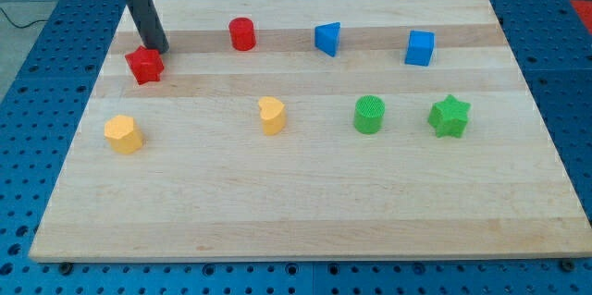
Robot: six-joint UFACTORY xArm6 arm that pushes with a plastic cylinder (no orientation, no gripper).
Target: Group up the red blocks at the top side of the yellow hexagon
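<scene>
The yellow hexagon (123,134) lies at the view's left, lower on the board. A red star-shaped block (145,65) sits above it, slightly to the right. A red cylinder (242,33) stands further to the view's right near the top edge. My tip (159,50) rests at the upper right side of the red star, touching or nearly touching it; the dark rod rises from there toward the view's top left.
A yellow heart-shaped block (272,115) lies mid-board. A blue triangular block (327,38) and a blue cube (419,48) sit along the top right. A green cylinder (369,115) and a green star (450,116) lie at the right. The wooden board (305,212) rests on a blue perforated table.
</scene>
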